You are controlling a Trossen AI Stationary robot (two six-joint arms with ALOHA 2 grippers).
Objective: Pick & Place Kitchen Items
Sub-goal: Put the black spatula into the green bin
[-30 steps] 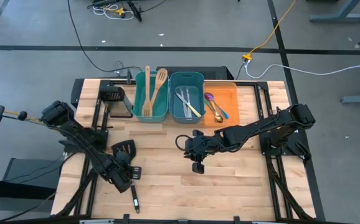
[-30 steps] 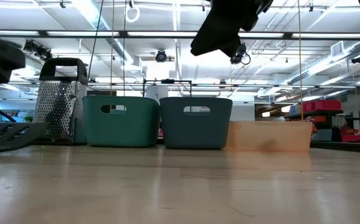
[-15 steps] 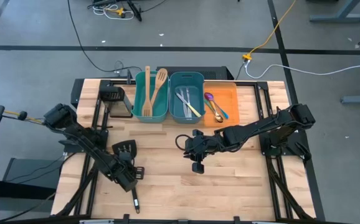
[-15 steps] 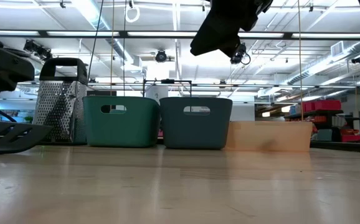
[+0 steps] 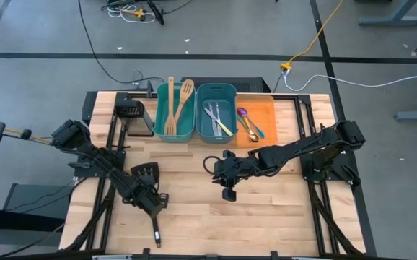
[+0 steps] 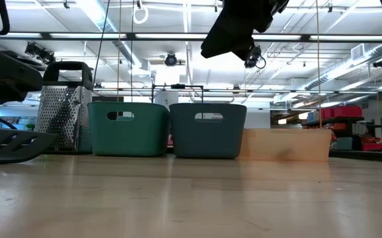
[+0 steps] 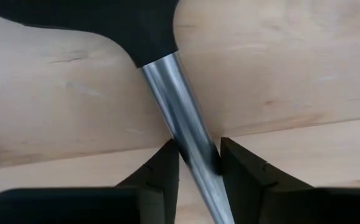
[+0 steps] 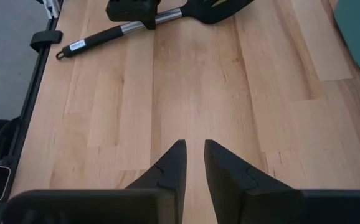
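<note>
A black turner lies flat on the table's left near part, with its slotted head toward the bins and its black grip toward the near edge. My left gripper is low over the turner's silver shaft and not yet shut on it. My right gripper hangs above the table's middle with a narrow gap between its fingers and holds nothing. Two wooden spatulas stand in the teal bin. Knives lie in the blue-grey bin, spoons in the orange tray. My left gripper has the turner's silver shaft, a little below the black head, between its two fingers. The fingers come from above, pointing down, and lie across the shaft. The turner lies on the table along its whole length.
The teal bin, blue-grey bin and orange tray stand in a row along the far edge. A metal grater stands left of them. Bare wood lies between the bins and both grippers.
My left gripper has moved a little toward the table's right along the turner and come lower over its shaft. The turner and my right arm have kept still.
</note>
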